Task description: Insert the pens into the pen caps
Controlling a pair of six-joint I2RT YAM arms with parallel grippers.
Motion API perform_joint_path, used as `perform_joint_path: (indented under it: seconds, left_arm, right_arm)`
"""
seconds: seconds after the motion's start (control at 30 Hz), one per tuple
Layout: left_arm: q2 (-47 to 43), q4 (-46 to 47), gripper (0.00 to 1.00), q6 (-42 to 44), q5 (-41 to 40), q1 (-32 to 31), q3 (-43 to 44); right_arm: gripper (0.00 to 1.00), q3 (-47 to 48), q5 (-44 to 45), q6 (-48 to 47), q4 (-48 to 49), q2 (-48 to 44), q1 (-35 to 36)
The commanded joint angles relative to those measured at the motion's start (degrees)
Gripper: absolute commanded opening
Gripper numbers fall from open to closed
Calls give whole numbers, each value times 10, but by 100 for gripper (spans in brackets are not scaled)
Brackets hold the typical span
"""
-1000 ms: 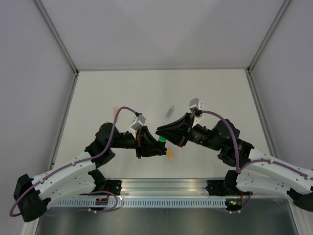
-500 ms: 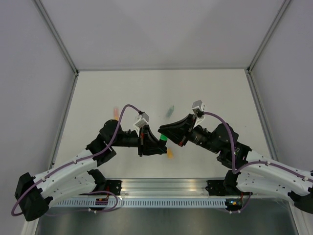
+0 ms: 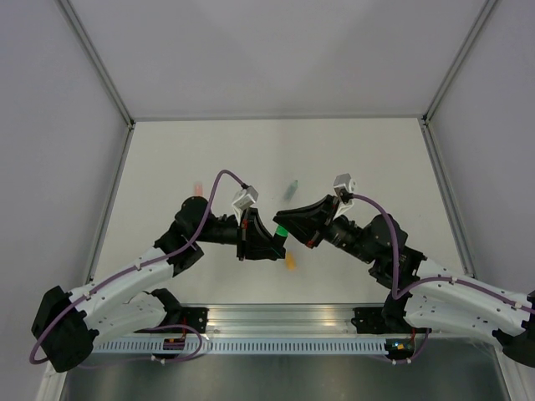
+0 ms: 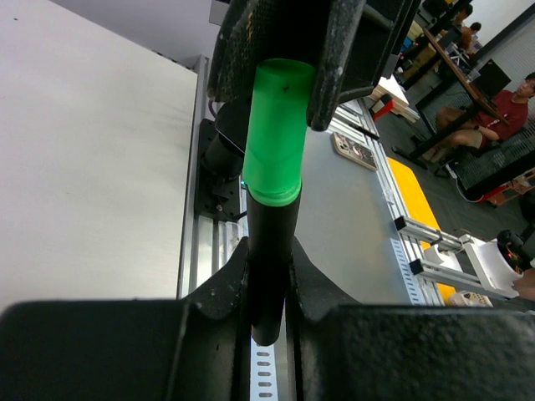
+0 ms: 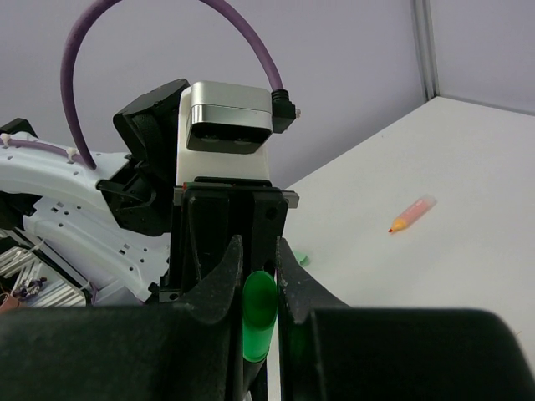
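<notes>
- The left gripper (image 4: 267, 266) is clamped on the barrel of the black pen (image 4: 267, 238). Its fingers (image 4: 311, 280) press the barrel from both sides.
- The right gripper (image 5: 257, 251) is closed on the green cap (image 4: 274, 134), with the cap pinched between its two fingers (image 5: 224, 276).
- In the left wrist view the cap sits in line with the pen and its rim meets the barrel. How far it has been pushed on cannot be told.
- From above, the two grippers meet nose to nose above the bench (image 3: 376, 159), toward 6 o'clock of its centre. The left gripper (image 3: 269, 242) comes in from 9 o'clock and the right gripper (image 3: 284, 230) from 3 o'clock.
- The orange cap (image 3: 290, 261) lies on the bench just at 6 o'clock of that meeting point, untouched.
- The pink pen (image 3: 197, 185) lies on the bench toward 10 o'clock of the left gripper, well apart from both grippers.
- A small green object (image 3: 290, 189) lies at 12 o'clock of the grippers, too small to identify.
</notes>
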Motion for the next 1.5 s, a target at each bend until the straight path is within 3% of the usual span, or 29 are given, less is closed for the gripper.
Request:
perform_joint_path:
  seconds: [0.0, 0.43, 0.9, 1.47]
  left_arm:
    - [-7, 205, 2, -66, -161, 48, 83]
    - [-20, 122, 2, -21, -193, 59, 114]
    - [-5, 82, 2, -5, -178, 71, 149]
    - [15, 9, 2, 40, -218, 76, 200]
  right_arm:
    - [0, -55, -220, -2, -174, 20, 34]
    - [0, -75, -274, 49, -153, 47, 34]
    - [0, -69, -319, 26, -187, 76, 34]
    - [0, -90, -294, 86, -158, 87, 39]
